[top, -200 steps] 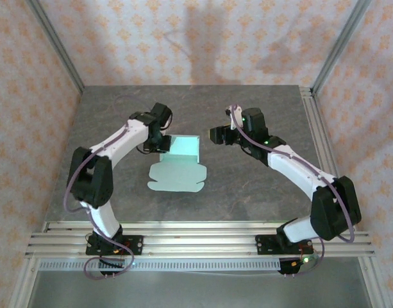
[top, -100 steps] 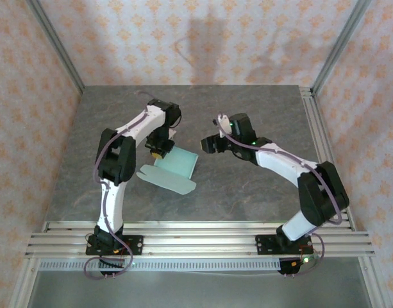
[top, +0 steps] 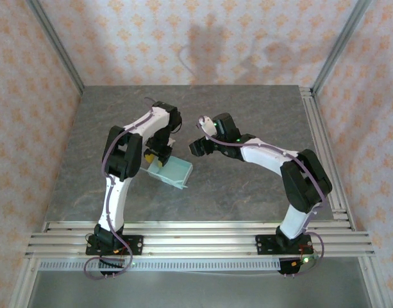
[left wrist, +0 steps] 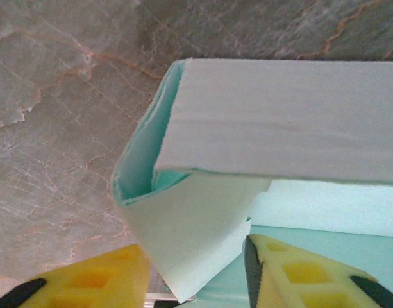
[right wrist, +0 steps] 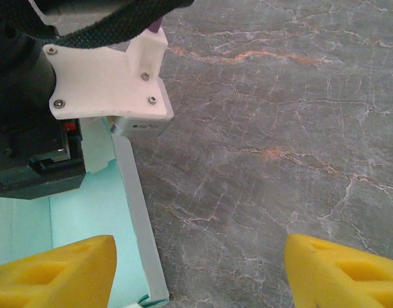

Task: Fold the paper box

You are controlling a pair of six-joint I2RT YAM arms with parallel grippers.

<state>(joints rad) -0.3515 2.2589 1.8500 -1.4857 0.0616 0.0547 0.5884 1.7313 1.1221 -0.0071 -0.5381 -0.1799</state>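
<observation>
Presently left gripper (left wrist: 196, 251) astride a paper box (left wrist: 273, 115) flap, opening, not gripping; right gripper (right wrist: 199, 269) wide.

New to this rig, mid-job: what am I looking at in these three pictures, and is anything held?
These are two white robot arms bolted at the near edge of a grey stone-patterned table. The wide picture comes from a fixed camera above and behind them. The other two come from a camera on each wrist, so the yellow shapes at the bottom are that arm's own fingers. The object being worked on is the paper box, pale mint card, partly folded. The left pincer has a flap of it between its fingers but is opening, not gripping it. The right pincer is wide open beside the box, holding nothing; the white and black part in its picture is the left arm's wrist.
</observation>
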